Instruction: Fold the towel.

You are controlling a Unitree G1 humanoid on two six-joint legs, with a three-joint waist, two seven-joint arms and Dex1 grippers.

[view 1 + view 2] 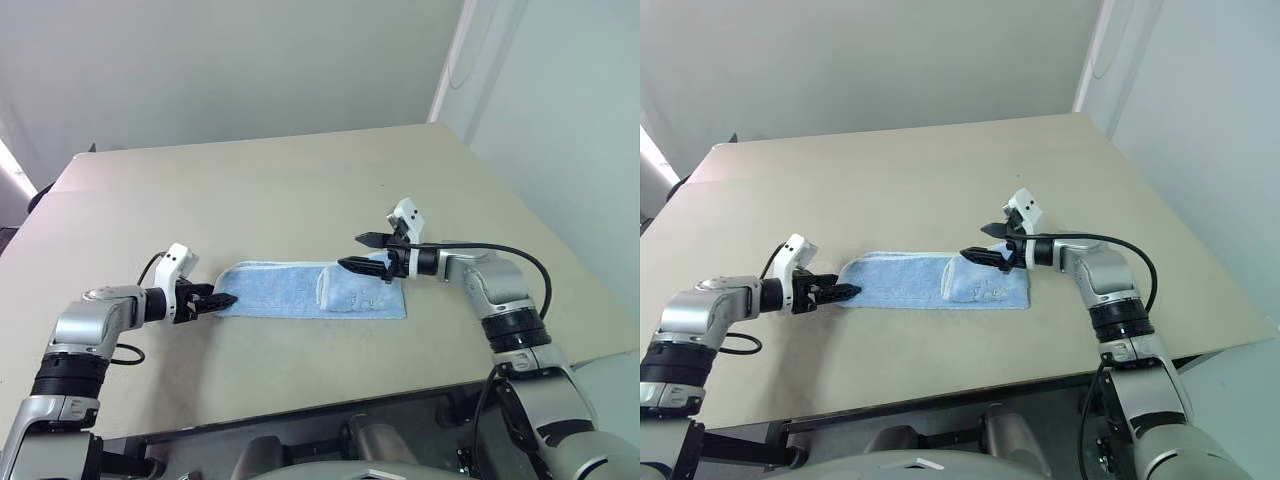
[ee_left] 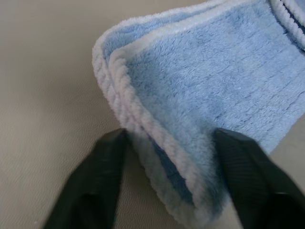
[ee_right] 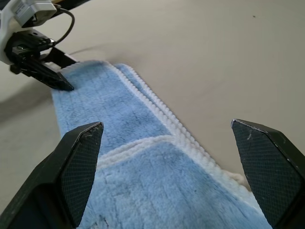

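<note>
Light blue terry towel (image 1: 300, 290), folded into a strip on the tan table (image 1: 280, 190); left gripper (image 1: 222, 300) open around its end, right gripper (image 1: 362, 252) spread wide above the other end.

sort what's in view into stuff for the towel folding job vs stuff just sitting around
For the job:
towel, folded into a strip
left gripper, at the towel's end
right gripper, open, above the towel's other end

Just there:
table
black cable along the right arm
</note>
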